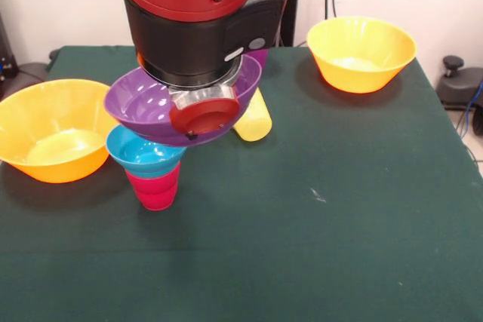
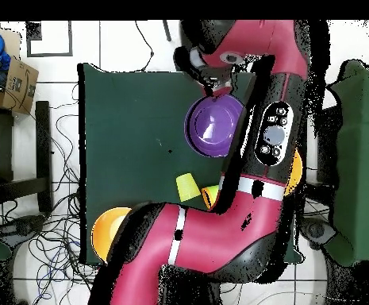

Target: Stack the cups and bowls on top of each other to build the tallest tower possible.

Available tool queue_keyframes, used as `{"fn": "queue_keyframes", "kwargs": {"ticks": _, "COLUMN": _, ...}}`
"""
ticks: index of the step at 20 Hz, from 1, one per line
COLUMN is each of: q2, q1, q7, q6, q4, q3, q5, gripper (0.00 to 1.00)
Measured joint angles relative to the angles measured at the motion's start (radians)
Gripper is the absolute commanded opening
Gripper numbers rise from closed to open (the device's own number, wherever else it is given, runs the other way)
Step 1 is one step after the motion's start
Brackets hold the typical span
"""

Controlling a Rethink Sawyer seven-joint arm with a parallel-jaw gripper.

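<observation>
A wide purple bowl point(image 1: 143, 103) hangs tilted under my arm, its low side over or on a cyan bowl point(image 1: 142, 153). I cannot tell whether they touch. The cyan bowl sits on an upright red cup point(image 1: 156, 190), forming a short tower. In the overhead view my gripper point(image 2: 216, 90) is shut on the far rim of the purple bowl point(image 2: 211, 129). In the front view my wrist hides the gripper. A yellow cup point(image 1: 254, 119) lies on its side just right of the purple bowl. It also shows in the overhead view point(image 2: 187, 187).
One large orange bowl point(image 1: 53, 130) stands at the table's left and another point(image 1: 361, 52) at the far right corner. In the overhead view a yellow-green piece point(image 2: 211, 195) shows beside my arm. The green cloth's edges lie near both orange bowls.
</observation>
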Motion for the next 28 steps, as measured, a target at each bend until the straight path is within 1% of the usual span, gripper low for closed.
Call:
{"fn": "queue_keyframes", "kwargs": {"ticks": 12, "q2": 0.045, "q1": -0.002, "q7": 0.000, "q6": 0.007, "q4": -0.096, "q3": -0.057, "q5": 0.006, "gripper": 0.00}}
{"fn": "queue_keyframes", "kwargs": {"ticks": 18, "q2": 0.062, "q1": -0.004, "q7": 0.000, "q6": 0.008, "q4": -0.120, "q3": -0.091, "q5": 0.015, "gripper": 0.00}}
{"fn": "queue_keyframes", "kwargs": {"ticks": 22, "q2": 0.076, "q1": -0.007, "q7": 0.000, "q6": 0.009, "q4": -0.132, "q3": -0.115, "q5": 0.031, "gripper": 0.00}}
{"fn": "queue_keyframes", "kwargs": {"ticks": 26, "q2": 0.090, "q1": -0.015, "q7": 0.000, "q6": 0.009, "q4": -0.144, "q3": -0.148, "q5": 0.066, "gripper": 0.00}}
{"fn": "queue_keyframes", "kwargs": {"ticks": 28, "q2": 0.101, "q1": -0.023, "q7": 0.000, "q6": 0.009, "q4": -0.154, "q3": -0.174, "q5": 0.100, "gripper": 0.00}}
